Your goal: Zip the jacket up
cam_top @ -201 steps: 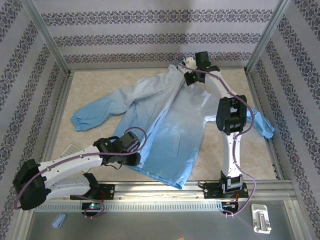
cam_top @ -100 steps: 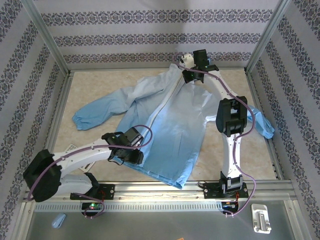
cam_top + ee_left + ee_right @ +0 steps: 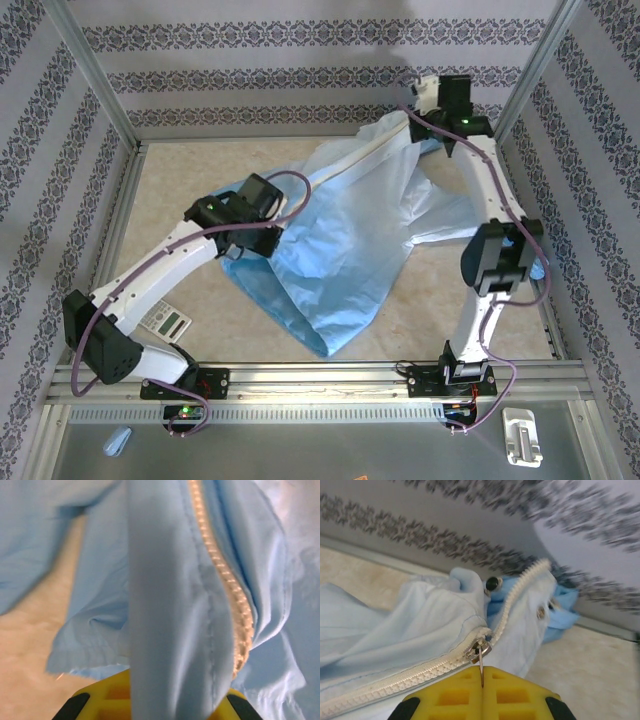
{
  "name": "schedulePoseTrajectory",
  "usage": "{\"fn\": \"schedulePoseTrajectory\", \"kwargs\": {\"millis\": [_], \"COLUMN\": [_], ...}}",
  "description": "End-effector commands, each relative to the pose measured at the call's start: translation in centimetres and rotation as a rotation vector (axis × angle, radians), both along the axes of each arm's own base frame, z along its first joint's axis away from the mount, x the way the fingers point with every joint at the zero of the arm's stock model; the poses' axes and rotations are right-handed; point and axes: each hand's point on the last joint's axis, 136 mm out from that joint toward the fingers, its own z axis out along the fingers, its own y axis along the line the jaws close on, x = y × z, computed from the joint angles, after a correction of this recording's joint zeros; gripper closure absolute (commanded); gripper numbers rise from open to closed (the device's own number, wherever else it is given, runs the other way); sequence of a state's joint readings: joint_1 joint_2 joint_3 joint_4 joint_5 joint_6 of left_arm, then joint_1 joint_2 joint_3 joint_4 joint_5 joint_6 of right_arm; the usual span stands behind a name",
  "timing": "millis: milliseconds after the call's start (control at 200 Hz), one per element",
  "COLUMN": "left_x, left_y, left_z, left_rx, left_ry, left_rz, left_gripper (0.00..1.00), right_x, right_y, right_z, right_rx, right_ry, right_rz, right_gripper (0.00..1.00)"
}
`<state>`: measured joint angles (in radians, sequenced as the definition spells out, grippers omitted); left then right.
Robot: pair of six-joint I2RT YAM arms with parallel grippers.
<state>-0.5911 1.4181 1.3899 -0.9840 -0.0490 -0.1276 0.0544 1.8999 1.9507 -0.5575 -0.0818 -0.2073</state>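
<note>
The jacket [image 3: 340,235] rose; right hand [image 3: 482,677] pinches zipper pull [image 3: 480,664].

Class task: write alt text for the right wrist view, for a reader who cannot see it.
The right tool, shut, pinches the zipper pull of the light-blue jacket, with the slider near the collar. Closed pale zipper teeth trail left, and a patterned wall stands behind.

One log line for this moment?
left gripper: shut on jacket front | right gripper: shut on zipper pull near collar | zipper: taut between them
</note>
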Motion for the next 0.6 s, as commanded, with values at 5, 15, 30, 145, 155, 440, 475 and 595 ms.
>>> {"fn": "schedulePoseTrajectory", "kwargs": {"millis": [5,15,30,145,155,440,475,595], "left_x": [-0.8,-0.8,-0.8,-1.2,-1.2,-1.4,-1.4,-1.8], "left_y": [5.1,5.3,5.7,8.6,8.8,8.7,8.6,8.8], "left_z": [-1.3,-1.5,-1.8,-4.6,-4.8,-7.6,-7.7,-7.7], "left_rx": [0.209,0.212,0.217,0.297,0.301,0.317,0.312,0.329], "left_ry": [0.091,0.099,0.11,0.181,0.187,0.191,0.183,0.167], "left_rz": [-0.038,-0.034,-0.028,0.01,0.011,-0.112,-0.136,-0.185], "left_gripper": [1.0,1.0,1.0,1.0,1.0,1.0,1.0,1.0], "right_x": [-3.8,-4.0,-4.2,-4.9,-4.8,-3.0,-2.7,-1.9], "right_y": [0.3,0.5,0.7,2.2,2.2,3.1,3.0,2.6], "right_z": [4.7,4.6,4.4,-0.5,-1.1,-14.2,-15.0,-16.5], "right_rx": [-0.024,-0.024,-0.028,-0.058,-0.059,-0.031,-0.029,-0.007], "right_ry": [-0.076,-0.07,-0.061,0.101,0.119,0.525,0.546,0.578], "right_rz": [-0.03,-0.025,-0.022,0.009,0.01,0.056,0.058,0.06], "right_gripper": [1.0,1.0,1.0,1.0,1.0,1.0,1.0,1.0]}}
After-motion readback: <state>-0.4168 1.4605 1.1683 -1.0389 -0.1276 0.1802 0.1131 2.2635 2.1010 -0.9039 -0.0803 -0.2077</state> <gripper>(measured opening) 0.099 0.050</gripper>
